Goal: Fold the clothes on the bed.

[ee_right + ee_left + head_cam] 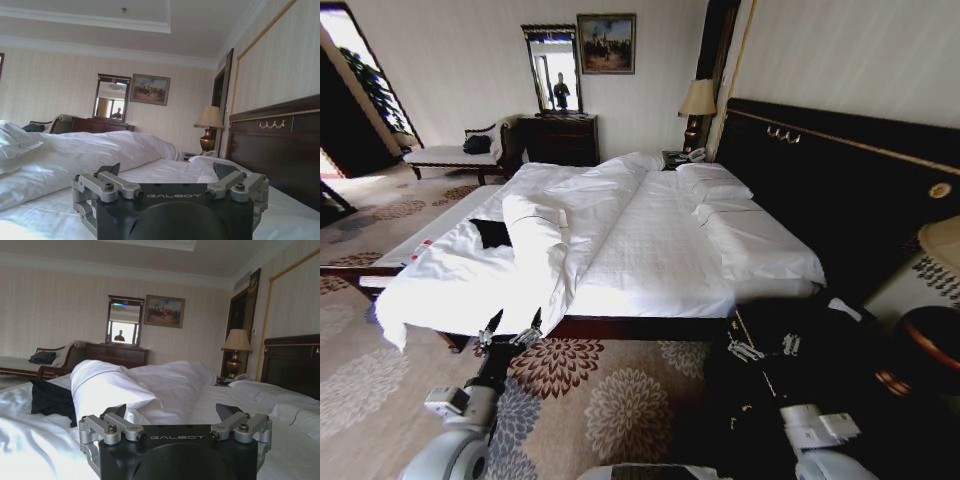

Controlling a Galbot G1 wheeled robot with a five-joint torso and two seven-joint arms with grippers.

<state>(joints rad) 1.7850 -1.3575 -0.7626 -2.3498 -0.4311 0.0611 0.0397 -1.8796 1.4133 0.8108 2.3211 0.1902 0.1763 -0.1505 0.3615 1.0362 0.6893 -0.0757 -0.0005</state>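
The bed (660, 250) has white sheets, pillows and a rumpled duvet. The clothes, a black garment (492, 233), lie on its left part, half tucked under a rolled fold of duvet. In the left wrist view the black cloth (50, 397) shows beside that fold. My left gripper (510, 335) hovers open at the bed's near edge, well short of the garment, with nothing between its fingers (116, 412). My right gripper (760, 348) is open and holds nothing, low by the bed's near right corner. In the right wrist view it (167, 172) faces along the mattress.
A narrow white bench (435, 232) with a small red-and-white item (418, 250) runs along the bed's far left side. A chaise (450, 155) and dresser (560, 140) stand at the back wall. The dark headboard (840, 170), lamp (698, 100) and a round side table (930, 335) are on the right. Patterned carpet (600, 400) lies in front.
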